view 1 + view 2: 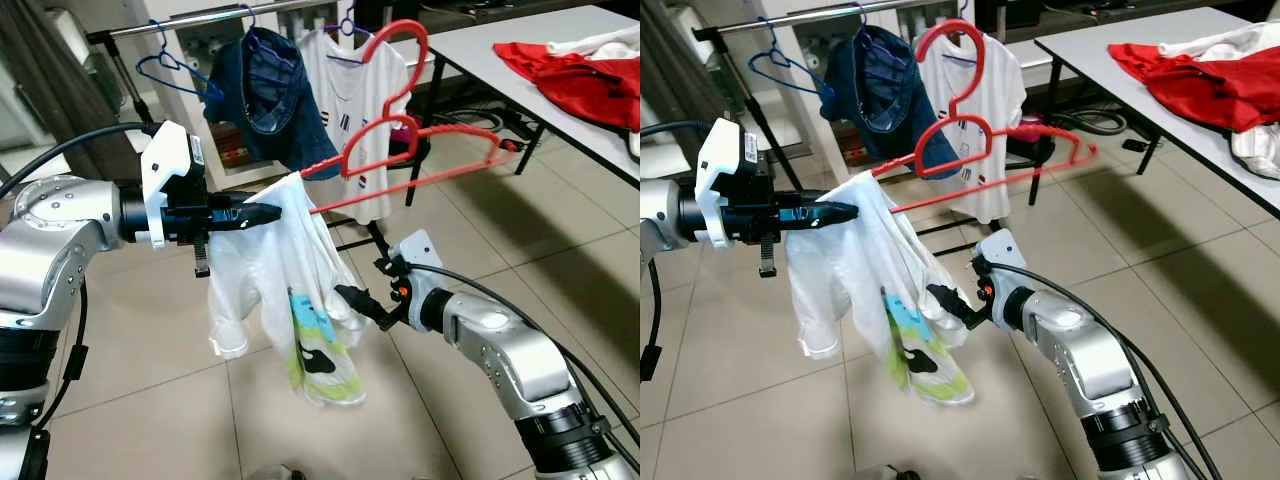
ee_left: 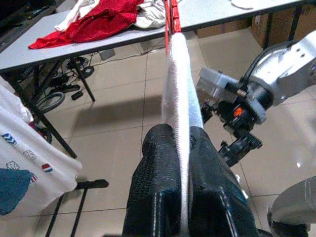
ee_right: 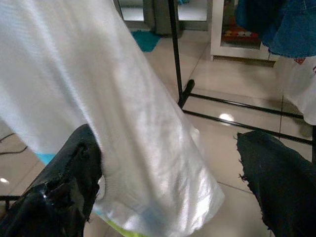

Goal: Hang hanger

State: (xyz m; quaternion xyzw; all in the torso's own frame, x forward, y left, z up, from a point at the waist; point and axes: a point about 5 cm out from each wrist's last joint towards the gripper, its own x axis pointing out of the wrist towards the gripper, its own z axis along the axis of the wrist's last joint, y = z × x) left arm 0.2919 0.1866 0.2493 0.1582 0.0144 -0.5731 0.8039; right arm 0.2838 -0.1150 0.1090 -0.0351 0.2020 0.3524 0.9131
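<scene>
The red hanger (image 1: 400, 150) hangs in the air in front of the clothes rail (image 1: 215, 20), tilted, with a white T-shirt (image 1: 285, 290) draped over its lower end. The left end effector (image 1: 262, 213) is clenched on that cloth-covered end of the hanger. Below the hanger, the right end effector (image 1: 362, 305) is spread wide, its fingers either side of the shirt's hanging hem. Right of the hanger, red clothes (image 1: 570, 75) lie on the white surface (image 1: 480, 45).
</scene>
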